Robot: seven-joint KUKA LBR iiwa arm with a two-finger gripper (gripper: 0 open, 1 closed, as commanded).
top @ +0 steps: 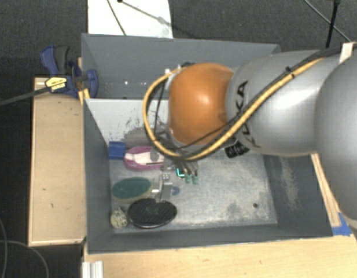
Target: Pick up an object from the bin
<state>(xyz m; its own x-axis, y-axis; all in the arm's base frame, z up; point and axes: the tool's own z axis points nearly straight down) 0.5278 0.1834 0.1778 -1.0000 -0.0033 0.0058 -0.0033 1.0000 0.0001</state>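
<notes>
1. Camera view, bin [265, 213]: a grey metal container with a scuffed floor. Its contents are grouped in the lower-left corner.
2. Black round disc [151, 213]: flat and dark, lying near the bin's front wall. It is the landmark for the entries below.
3. Green oval piece [131, 188]: dark green and flat. It lies just up and left of the disc, close to its edge.
4. Pink oval item [140, 157]: pink-violet, lying farther up from the disc, beyond the green oval piece.
5. Blue block [116, 150]: small, just left of the pink oval item and well up from the disc.
6. Pale lumpy bit [118, 218]: small and beige, just left of the disc.
7. Arm [294, 103]: silver, with an orange cover [198, 103] and a yellow cable [148, 106]. It enters from the right and overhangs the bin's middle.
8. End effector [165, 187]: lowered just above the disc's upper edge, beside the right end of the green oval piece. Whether it is open or closed cannot be told, and nothing can be seen in its hold.
</notes>
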